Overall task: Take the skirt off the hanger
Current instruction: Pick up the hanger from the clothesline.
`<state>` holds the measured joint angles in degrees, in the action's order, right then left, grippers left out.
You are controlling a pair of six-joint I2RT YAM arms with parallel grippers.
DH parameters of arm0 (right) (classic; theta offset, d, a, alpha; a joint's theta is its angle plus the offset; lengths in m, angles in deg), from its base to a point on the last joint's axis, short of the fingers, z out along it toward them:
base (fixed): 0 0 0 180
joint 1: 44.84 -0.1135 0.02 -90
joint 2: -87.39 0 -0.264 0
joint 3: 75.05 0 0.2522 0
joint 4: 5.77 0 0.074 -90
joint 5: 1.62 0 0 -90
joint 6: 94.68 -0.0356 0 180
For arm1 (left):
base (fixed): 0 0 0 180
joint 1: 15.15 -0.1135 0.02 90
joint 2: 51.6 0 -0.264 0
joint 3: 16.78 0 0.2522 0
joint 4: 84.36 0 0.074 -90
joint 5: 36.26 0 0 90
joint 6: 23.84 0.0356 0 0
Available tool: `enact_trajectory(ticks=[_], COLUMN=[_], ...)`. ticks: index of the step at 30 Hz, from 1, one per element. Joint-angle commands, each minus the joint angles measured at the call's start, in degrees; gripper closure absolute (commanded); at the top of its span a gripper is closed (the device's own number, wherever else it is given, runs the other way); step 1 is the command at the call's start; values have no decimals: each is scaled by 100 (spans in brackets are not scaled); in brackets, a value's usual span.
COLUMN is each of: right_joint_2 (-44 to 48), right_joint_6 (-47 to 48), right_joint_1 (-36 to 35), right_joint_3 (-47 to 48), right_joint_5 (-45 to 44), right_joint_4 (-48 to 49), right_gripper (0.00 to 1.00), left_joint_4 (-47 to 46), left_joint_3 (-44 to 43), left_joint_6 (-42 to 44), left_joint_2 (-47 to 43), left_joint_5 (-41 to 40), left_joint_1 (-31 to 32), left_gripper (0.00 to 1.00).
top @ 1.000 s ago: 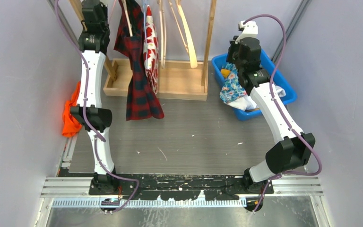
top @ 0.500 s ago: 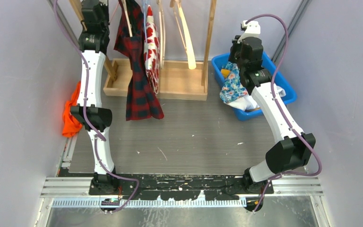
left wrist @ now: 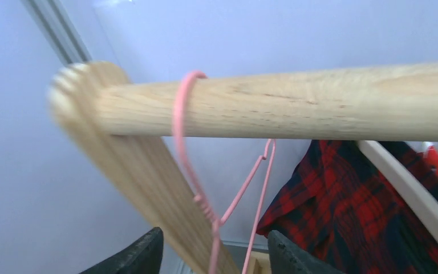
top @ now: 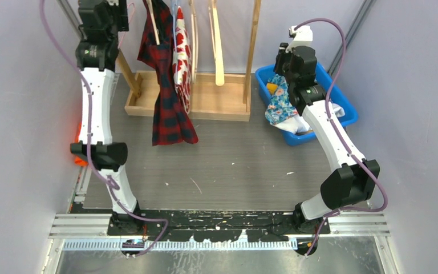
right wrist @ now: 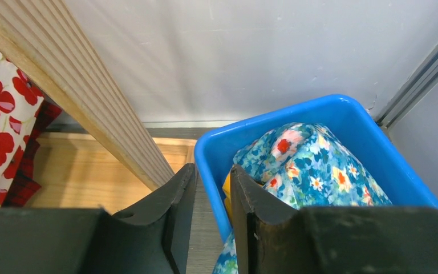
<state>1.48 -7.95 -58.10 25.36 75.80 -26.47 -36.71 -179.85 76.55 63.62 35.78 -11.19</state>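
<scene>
Red plaid skirt (top: pixel 170 111) hanging from the wooden rail (left wrist: pixel 319 103), sitting right of and beyond the left claw (left wrist: pixel 214 260), that claw's fingers spreading wide, pink wire hanger (left wrist: pixel 178 131) showing between them, right claw (right wrist: pixel 212 214) hovering barely parted, gripping nothing, over the blue bin (right wrist: pixel 331 108)

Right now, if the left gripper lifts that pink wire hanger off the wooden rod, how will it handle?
Probably light: the pink wire hanger is thin wire. It may flex and swing, since only its hook rests over the wooden rod. Smooth wire could twist in the left gripper.
</scene>
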Motion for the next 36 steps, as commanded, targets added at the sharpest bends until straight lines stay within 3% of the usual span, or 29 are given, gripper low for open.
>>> enact_trajectory(ticks=[1,5,11,20,24,25,28,36], right_joint_2=[-84,-252,-670,-1247,-1367,-1387,-1419,-1488], right_joint_6=[173,177,164,-68,-145,-151,-124,-78], right_joint_1=[22,21,20,183,264,279,300,364], right_joint_3=[-133,-147,21,473,526,524,513,541], right_joint_5=[-57,-67,-188,-219,-184,-181,-234,-284], right_joint_4=[529,602,806,935,964,978,1001,1017], right_gripper=[65,65,62,55,46,43,27,24], left_joint_4=[115,234,153,-298,-643,-678,-742,-895], left_joint_3=[452,1157,1923,1091,716,638,464,495], left_joint_6=[-323,-450,-1157,-2486,-2891,-2893,-2926,-2944], left_joint_2=[-1133,-1744,-2296,-1408,-953,-856,-634,-534], left_joint_5=[316,563,1268,2099,2399,2420,2374,2384], left_joint_1=[-39,-45,-41,-21,102,162,273,315], left_gripper=[30,24,30,31,30,27,5,1])
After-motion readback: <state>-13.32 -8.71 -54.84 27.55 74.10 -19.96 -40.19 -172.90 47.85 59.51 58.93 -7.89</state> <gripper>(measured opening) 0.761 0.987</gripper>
